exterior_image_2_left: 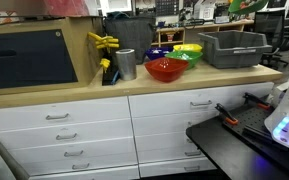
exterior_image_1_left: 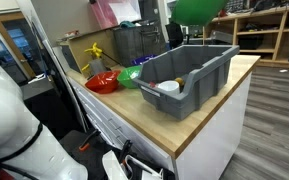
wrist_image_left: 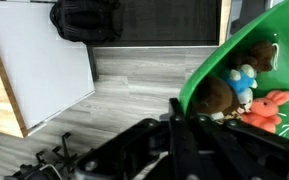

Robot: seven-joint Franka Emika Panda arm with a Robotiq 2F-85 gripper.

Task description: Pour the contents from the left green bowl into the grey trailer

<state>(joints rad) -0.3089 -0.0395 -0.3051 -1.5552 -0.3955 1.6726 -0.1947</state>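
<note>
No text, label, brand mark, number or sign can be read in any view (surfaces look plain or blurred).

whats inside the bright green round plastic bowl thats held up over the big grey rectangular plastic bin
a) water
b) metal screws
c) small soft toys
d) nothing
c: in the wrist view the bright green round plastic bowl has small soft toys lying in it, brown, blue and orange ones.
</note>
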